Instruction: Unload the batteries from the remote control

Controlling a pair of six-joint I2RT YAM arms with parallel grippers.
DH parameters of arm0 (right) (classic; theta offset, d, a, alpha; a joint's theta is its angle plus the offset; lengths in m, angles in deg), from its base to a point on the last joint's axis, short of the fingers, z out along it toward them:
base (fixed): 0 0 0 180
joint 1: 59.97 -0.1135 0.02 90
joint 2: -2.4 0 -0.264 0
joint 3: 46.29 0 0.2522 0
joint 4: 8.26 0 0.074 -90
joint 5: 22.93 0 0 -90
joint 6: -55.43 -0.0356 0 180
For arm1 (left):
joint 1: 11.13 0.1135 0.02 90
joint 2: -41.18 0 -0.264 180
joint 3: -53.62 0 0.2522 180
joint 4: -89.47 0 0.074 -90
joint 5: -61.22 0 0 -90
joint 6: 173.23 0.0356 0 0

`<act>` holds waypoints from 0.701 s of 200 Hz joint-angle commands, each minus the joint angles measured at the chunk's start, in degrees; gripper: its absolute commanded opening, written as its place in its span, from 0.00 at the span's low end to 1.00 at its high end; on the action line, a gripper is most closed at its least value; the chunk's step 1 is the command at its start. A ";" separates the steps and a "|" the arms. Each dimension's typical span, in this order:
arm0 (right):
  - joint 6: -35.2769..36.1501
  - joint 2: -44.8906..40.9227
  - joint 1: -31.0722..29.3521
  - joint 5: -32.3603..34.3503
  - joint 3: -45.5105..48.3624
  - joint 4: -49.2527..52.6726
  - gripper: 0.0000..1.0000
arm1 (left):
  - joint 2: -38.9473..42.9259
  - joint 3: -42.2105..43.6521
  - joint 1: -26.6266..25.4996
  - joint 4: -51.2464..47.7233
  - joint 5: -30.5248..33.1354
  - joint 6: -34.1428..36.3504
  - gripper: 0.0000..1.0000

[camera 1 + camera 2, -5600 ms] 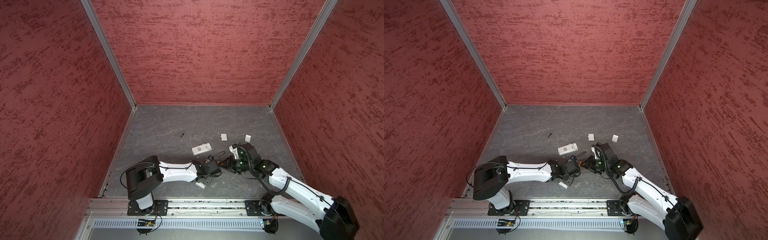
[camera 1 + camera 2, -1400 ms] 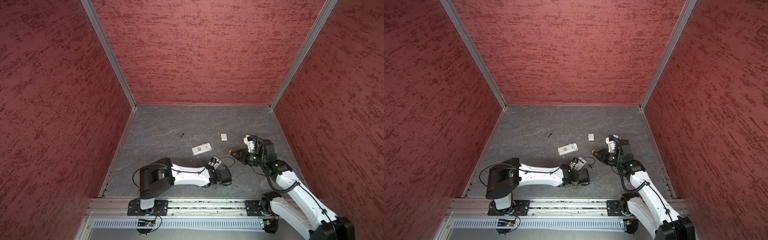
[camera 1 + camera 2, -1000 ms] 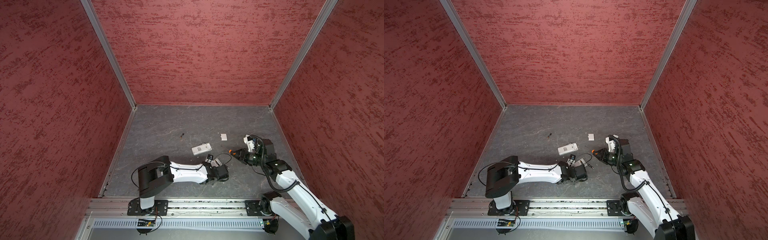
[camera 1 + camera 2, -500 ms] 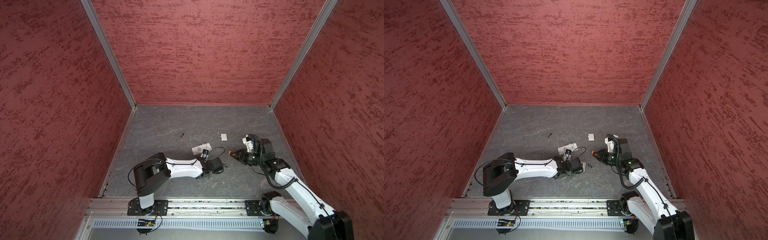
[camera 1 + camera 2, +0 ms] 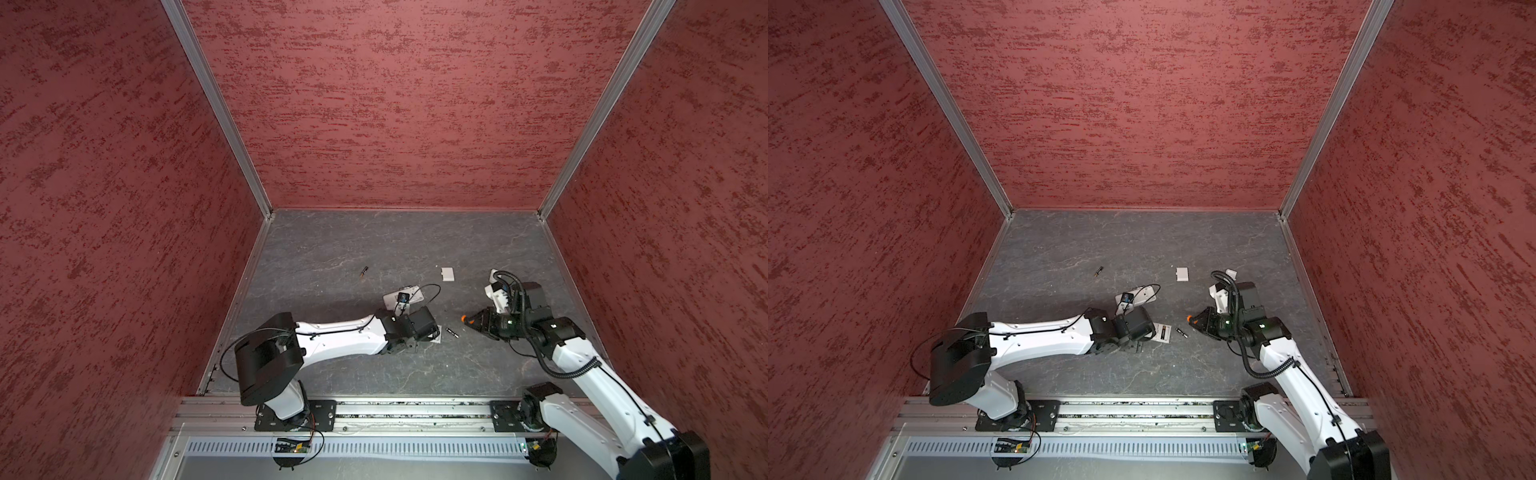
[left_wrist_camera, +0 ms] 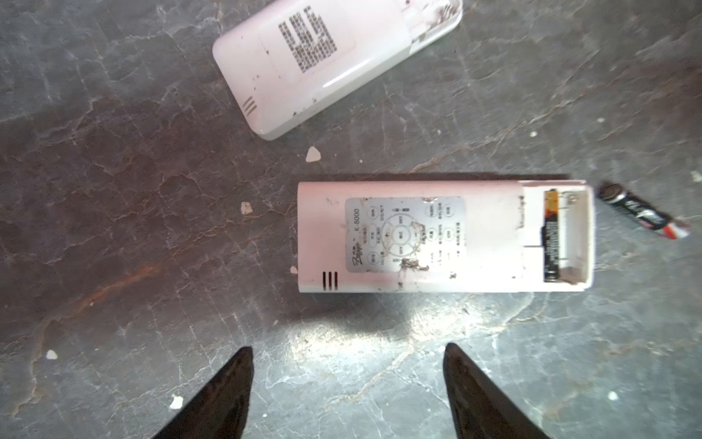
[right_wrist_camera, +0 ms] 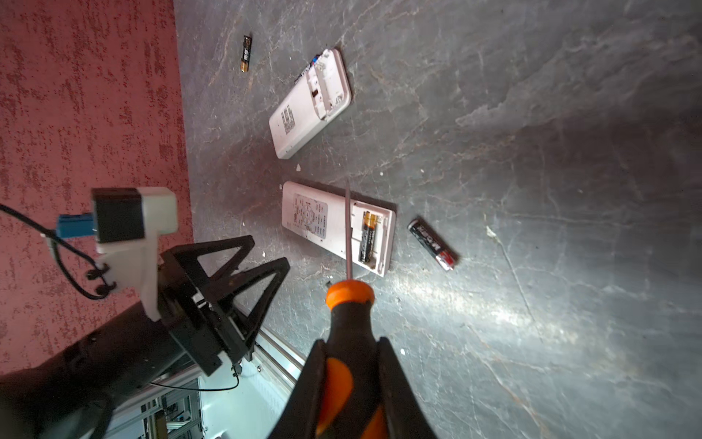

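Your left fingers (image 6: 235, 391) are standing wide apart and gripping nothing. They are hanging over the grey desk (image 6: 114, 228), just beside one long edge of the open remote (image 6: 410, 235). That remote is lying flat, back up, with its battery bay uncovered. One battery (image 6: 551, 235) is sitting in the bay along its inner side, and the slot next to it is showing bare white plastic. A loose battery (image 6: 642, 214) is lying on the desk just beside the bay end of the remote, not touching it.

Your right fingers (image 7: 393, 384) are clamping the orange-and-black handle of the screwdriver (image 7: 349, 304), with its shaft pointing toward the open remote. In both top views the loose battery is lying between the screwdriver and that remote.

A second remote (image 7: 309, 102) is lying near the first, also back up with its bay uncovered. A third battery (image 5: 364, 271) is resting well apart from both arms, toward the back of the desk. A white cover (image 5: 447, 274) is lying near the right arm.
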 commanded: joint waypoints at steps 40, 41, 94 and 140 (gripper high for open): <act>1.91 -0.75 -2.97 1.03 -0.52 4.55 0.00 | 5.61 3.70 6.49 7.83 -11.09 -1.09 0.77; 1.87 -0.75 -3.04 1.08 -0.52 4.59 0.00 | 5.70 3.71 6.61 7.90 -11.23 -1.14 0.77; 1.48 1.56 -7.01 2.46 -0.42 3.98 0.00 | 5.53 5.20 10.13 9.67 -14.99 -1.36 0.77; 0.82 3.37 -9.47 3.32 -0.24 2.21 0.00 | 6.10 6.58 11.95 12.25 -16.68 -1.36 0.77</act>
